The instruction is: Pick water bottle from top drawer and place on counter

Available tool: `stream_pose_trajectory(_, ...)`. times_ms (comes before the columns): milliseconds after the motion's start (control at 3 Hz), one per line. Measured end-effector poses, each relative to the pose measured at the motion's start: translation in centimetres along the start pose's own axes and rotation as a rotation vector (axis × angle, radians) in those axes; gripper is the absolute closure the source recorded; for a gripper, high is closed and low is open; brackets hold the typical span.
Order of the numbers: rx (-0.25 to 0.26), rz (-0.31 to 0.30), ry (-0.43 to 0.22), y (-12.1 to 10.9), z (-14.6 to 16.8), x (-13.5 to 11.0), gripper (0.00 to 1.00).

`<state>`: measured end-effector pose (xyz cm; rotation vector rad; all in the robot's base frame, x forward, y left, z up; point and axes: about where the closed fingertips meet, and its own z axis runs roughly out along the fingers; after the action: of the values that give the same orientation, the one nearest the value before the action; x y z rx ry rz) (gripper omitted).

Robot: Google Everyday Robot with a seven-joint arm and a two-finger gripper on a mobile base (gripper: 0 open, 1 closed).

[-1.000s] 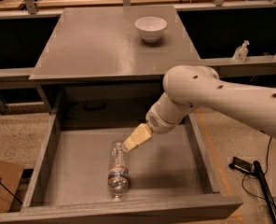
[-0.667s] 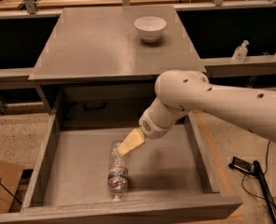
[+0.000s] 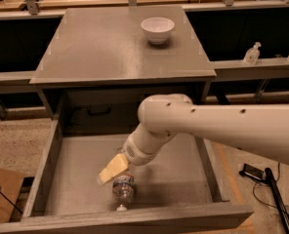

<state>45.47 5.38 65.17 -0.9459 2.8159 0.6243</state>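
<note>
The water bottle lies on its side on the floor of the open top drawer, white cap toward the drawer's front wall, its upper part hidden behind my gripper. My gripper, with tan fingers, reaches down into the drawer from the white arm and sits just above and left of the bottle's upper end. The grey counter lies above and behind the drawer.
A white bowl stands on the counter, right of centre. Two pump-top dispenser bottles stand on a shelf at the right. A cardboard box sits on the floor at the left, cables and a black device at the right.
The arm has swung left and lower into the drawer; my gripper now covers the bottle's upper end. The bottle has not moved.
</note>
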Motion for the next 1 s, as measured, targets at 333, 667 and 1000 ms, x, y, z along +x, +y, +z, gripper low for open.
stream_pose_trajectory(333, 0.021, 0.065, -0.016, 0.9, 3.7, 0.6, 0.0)
stream_pose_trajectory(667, 0.07, 0.08, -0.016, 1.0, 6.3, 1.2, 0.17)
stream_pose_trajectory(1000, 0.071, 0.08, -0.016, 1.2, 5.7, 1.0, 0.41)
